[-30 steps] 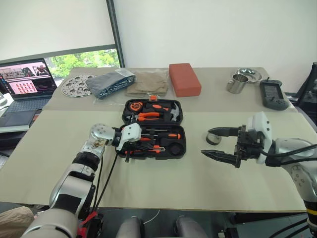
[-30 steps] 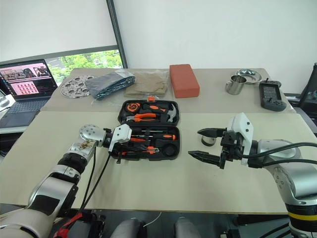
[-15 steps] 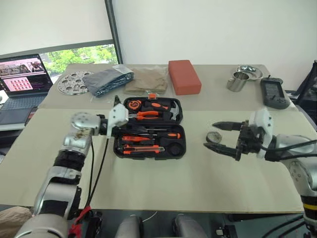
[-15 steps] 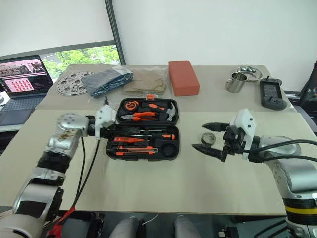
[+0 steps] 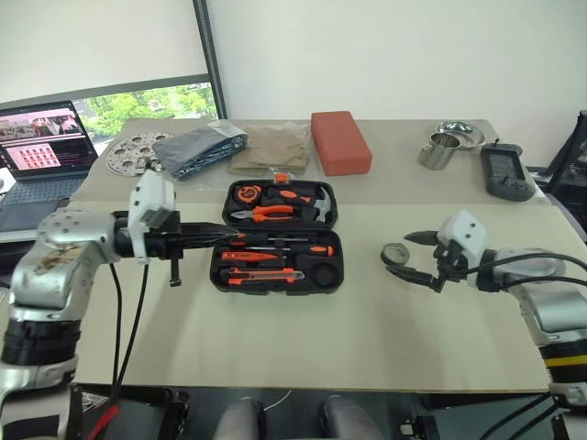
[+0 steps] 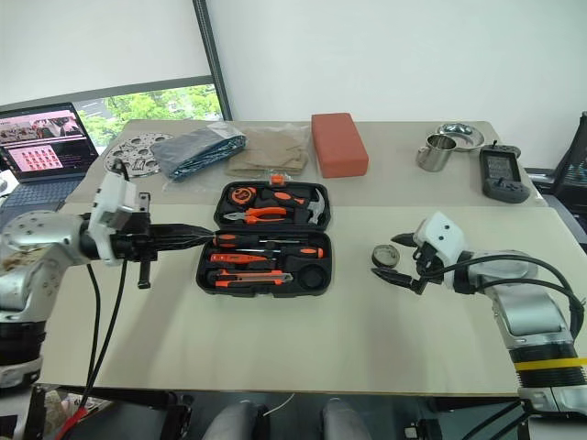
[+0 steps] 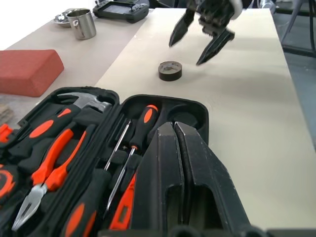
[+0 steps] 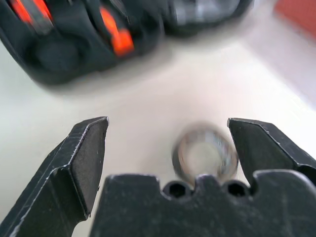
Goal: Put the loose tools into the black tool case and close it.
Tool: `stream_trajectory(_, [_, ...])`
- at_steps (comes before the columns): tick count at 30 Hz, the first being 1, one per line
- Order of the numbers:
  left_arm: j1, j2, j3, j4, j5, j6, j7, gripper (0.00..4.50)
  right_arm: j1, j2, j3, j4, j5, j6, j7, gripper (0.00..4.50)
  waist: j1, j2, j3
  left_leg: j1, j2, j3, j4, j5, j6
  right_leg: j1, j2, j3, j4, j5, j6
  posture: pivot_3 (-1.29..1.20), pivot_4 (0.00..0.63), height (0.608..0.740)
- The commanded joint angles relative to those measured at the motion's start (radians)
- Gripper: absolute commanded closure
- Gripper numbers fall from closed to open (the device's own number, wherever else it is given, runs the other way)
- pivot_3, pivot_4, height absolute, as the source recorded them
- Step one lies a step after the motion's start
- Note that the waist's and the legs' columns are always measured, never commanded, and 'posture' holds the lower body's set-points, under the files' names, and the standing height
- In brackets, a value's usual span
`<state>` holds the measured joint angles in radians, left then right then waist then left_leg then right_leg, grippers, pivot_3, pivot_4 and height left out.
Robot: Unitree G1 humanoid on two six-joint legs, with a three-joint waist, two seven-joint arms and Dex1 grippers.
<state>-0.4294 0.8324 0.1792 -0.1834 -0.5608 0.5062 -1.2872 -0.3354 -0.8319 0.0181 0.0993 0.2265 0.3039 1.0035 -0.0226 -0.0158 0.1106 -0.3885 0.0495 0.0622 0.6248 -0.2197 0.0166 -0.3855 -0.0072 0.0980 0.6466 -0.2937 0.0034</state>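
The black tool case lies open at the table's middle. Screwdrivers with orange-and-black handles rest in its near half, beside an empty round slot. The small dark tape roll lies flat on the table to the right of the case. My right gripper is open and hangs just over the roll, one finger on each side of it; in the right wrist view the tape roll sits nearer one finger. My left gripper is shut, with nothing seen in it. It is raised at the case's left edge and points right.
Pliers, a hammer and a tape measure fill the case's far half. Along the back stand a red-orange block, folded cloths, a grey bag, a metal disc, a steel cup, a bowl and a controller. A laptop is at far left.
My left gripper has lifted out of the case's near half and drawn back to the left, still shut. My right gripper has dropped and moved up to the tape roll, still open.
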Motion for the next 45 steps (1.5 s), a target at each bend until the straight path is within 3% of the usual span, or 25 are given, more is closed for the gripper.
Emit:
stream_trajectory(1, [0.019,0.032,0.061,-0.068,-0.068,0.035,0.023,4.4,-0.051,-0.009,0.021,0.038,-0.036,-0.037,0.029,0.0,0.001,0.0,0.0,0.0,0.0,0.0,0.0,0.0,0.0,0.0,0.0,0.0,0.0,0.0,0.0,0.0,0.15,0.74])
stream_trajectory(15, [0.04,0.064,0.036,-0.078,-0.081,0.027,0.024,4.4,-0.225,0.033,0.149,0.228,-0.135,-0.046,0.121,0.0,-0.001,0.0,0.0,0.0,0.0,0.001,0.0,0.0,0.0,0.0,0.0,0.0,0.0,0.001,-0.003,0.0,0.15,0.74])
stream_trajectory(20, [0.046,0.071,0.028,-0.088,-0.101,0.053,0.01,4.5,-0.294,0.044,0.186,0.297,-0.175,-0.037,0.16,1.48,-0.002,0.0,0.0,0.001,0.0,0.001,-0.001,0.0,0.0,-0.001,0.0,0.0,0.0,0.001,-0.003,0.0,0.15,0.74])
stream_trajectory(23, [0.047,0.079,0.023,-0.089,-0.105,0.07,0.014,3.8,-0.314,0.049,0.2,0.32,-0.196,-0.032,0.169,2.48,-0.002,0.0,0.0,0.0,0.0,0.001,0.0,0.0,0.0,-0.001,0.0,0.0,0.0,0.001,-0.003,0.0,0.15,0.74])
stream_trajectory(28, [0.035,0.09,0.013,-0.084,-0.102,0.084,0.029,1.83,-0.333,0.058,0.205,0.352,-0.221,-0.045,0.169,4.27,-0.002,0.0,0.0,0.0,0.0,0.001,0.0,0.0,0.0,-0.001,0.0,0.0,0.0,0.001,-0.003,0.0,0.15,0.74])
stream_trajectory(29, [0.031,0.09,0.011,-0.081,-0.102,0.085,0.03,1.41,-0.334,0.059,0.205,0.355,-0.224,-0.045,0.17,4.49,-0.002,0.0,0.0,0.001,0.0,0.001,0.0,0.0,0.0,-0.001,0.0,0.0,0.0,0.001,-0.003,0.0,0.15,0.74])
stream_trajectory(33, [0.024,0.092,0.01,-0.081,-0.114,0.088,0.022,0.06,-0.332,0.06,0.2,0.349,-0.227,-0.041,0.175,4.5,-0.002,0.0,0.0,0.0,0.0,0.001,-0.001,0.0,0.0,-0.001,0.0,0.0,0.0,0.001,-0.003,0.0,0.15,0.74])
stream_trajectory(39, [0.035,0.105,0.01,-0.074,-0.115,0.084,0.012,0.06,-0.335,0.045,0.193,0.282,-0.222,-0.036,0.188,4.5,-0.002,0.001,0.0,0.0,0.0,0.001,-0.001,0.0,0.0,-0.001,0.0,0.0,0.0,0.001,-0.003,0.0,0.15,0.74])
stream_trajectory(45, [0.091,0.133,0.02,-0.076,-0.102,0.077,0.004,0.06,-0.359,0.071,0.232,-0.014,-0.164,0.073,0.277,4.5,-0.014,0.003,0.001,0.001,0.0,0.001,-0.001,0.0,0.0,-0.001,0.0,0.0,0.001,0.001,-0.003,0.0,0.15,0.74])
